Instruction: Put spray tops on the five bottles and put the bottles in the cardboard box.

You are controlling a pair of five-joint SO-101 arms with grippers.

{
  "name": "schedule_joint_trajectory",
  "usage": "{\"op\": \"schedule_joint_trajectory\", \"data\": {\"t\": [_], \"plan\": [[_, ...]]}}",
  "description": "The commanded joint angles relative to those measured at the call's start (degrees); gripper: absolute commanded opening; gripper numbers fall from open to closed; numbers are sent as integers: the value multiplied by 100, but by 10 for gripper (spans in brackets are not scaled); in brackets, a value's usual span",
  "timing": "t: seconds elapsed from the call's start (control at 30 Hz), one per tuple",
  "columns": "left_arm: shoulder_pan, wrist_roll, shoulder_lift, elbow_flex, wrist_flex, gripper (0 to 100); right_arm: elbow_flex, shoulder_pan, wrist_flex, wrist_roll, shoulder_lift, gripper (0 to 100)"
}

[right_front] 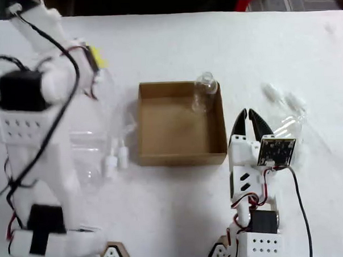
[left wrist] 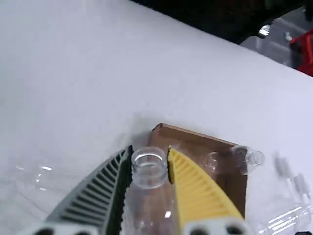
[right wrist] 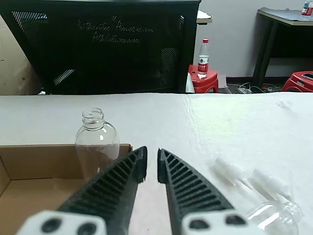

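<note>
No text can be read: pale script across the black mesh panel [right wrist: 117, 32], twelve o'clock beyond the bench [right wrist: 234, 117], is blurred, and the far bottle's [right wrist: 203, 49] red label [right wrist: 203, 61] is too small.

Box [right_front: 181, 159] brown; bottle [left wrist: 148, 196] clear; left pincer [left wrist: 149, 152] grey-yellow; right pincer [right wrist: 151, 155] black.
</note>
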Motion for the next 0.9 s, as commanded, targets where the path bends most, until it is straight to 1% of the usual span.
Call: {"op": "schedule_joint_trajectory", "data": {"t": [0.0, 0.1, 0.2, 0.37, 0.5, 0.7, 0.8, 0.83, 0.87], "plan": [[488, -70, -866, 985, -905, 21, 18, -4, 22, 70, 40, 29], [576, -105, -1200, 1749, -1477, 20, 18, 4, 22, 70, 40, 29], [716, -527, -1587, 2558, -1978, 20, 18, 4, 22, 70, 40, 29], [971, -958, -2360, 3903, -3024, 20, 18, -4, 22, 70, 40, 29], [998, -1266, -2765, 4897, -4158, 20, 18, -4, 22, 70, 40, 29], [1033, -1284, -2826, 6215, -6145, 20, 18, -4, 22, 70, 40, 29], [1349, -1345, -2826, 6963, -7262, 20, 18, -13, 22, 70, 40, 29], [1473, -1433, -2818, 7218, -7684, 20, 18, -13, 22, 70, 40, 29], [1587, -1697, -2818, 7473, -8132, 20, 18, -13, 22, 70, 40, 29]]}}
